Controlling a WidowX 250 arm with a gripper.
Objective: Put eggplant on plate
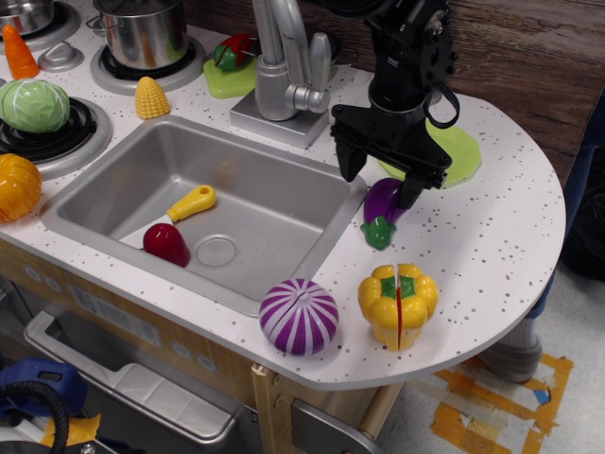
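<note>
**Eggplant lying free on the counter as the gripper hangs over it**

Running left to right across the toy kitchen: one carrot (pixel 18 52) is standing at the far left edge beside a pan cut off by the frame's corner, one green cabbage (pixel 33 104) is sitting on a burner, and one orange vegetable (pixel 17 186) is partly cropped at the counter's left rim. One steel pot (pixel 145 33) is sitting on a rear burner with its top out of view, and one corn piece (pixel 151 97) is standing just in front of it. Inside the sink (pixel 113 180), one yellow-handled tool (pixel 192 202) and one dark red piece (pixel 166 244) are lying near the drain. One small green dish (pixel 227 79) carrying a red-green vegetable is sitting behind the faucet (pixel 284 57). One purple-and-white striped vegetable (pixel 299 317) and one yellow pepper (pixel 398 305) are standing near the front edge.

The black gripper (pixel 378 180) is hanging with its jaws spread wide, gripping nothing. The single eggplant (pixel 382 211), glossy purple with a green stem cap pointing toward the front, is lying on the counter just right of the sink, its upper end partly covered by one fingertip; contact between the two is hard to judge. The one lime-green plate (pixel 458 151) is lying behind it, largely hidden by the arm.
</note>
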